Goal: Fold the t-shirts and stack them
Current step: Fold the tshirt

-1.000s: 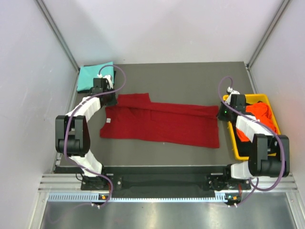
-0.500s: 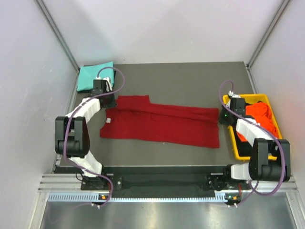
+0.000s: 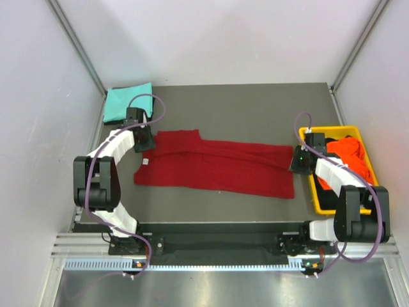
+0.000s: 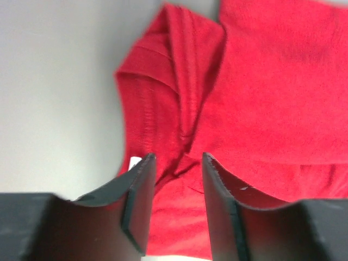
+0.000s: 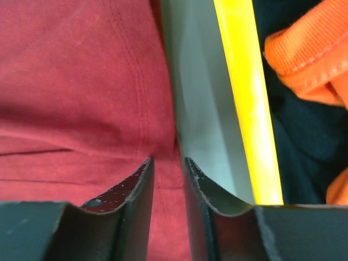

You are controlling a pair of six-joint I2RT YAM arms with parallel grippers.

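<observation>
Left gripper (image 4: 178,160) has its jaws parted with nothing pinched. You can see straight through the gap to the dark red t-shirt (image 4: 272,81) below. It sits over the shirt's left end, right by the bunched sleeve and a little white tag (image 4: 135,162).

Right gripper (image 5: 168,162) is open too, but only by a narrow slot. It's over the hem at the shirt's right edge, with a strip of grey bench (image 5: 196,109) just beside it, then the wall of the yellow bin (image 5: 247,98).

From the top view, the red shirt lies stretched out long across the middle of the bench, folded lengthwise with a few wrinkles. The teal t-shirt (image 3: 124,101) sits folded in the far left corner, just behind the left arm. The orange t-shirt (image 3: 348,153) is crumpled in the bin on top of the black t-shirt (image 5: 293,136).
</observation>
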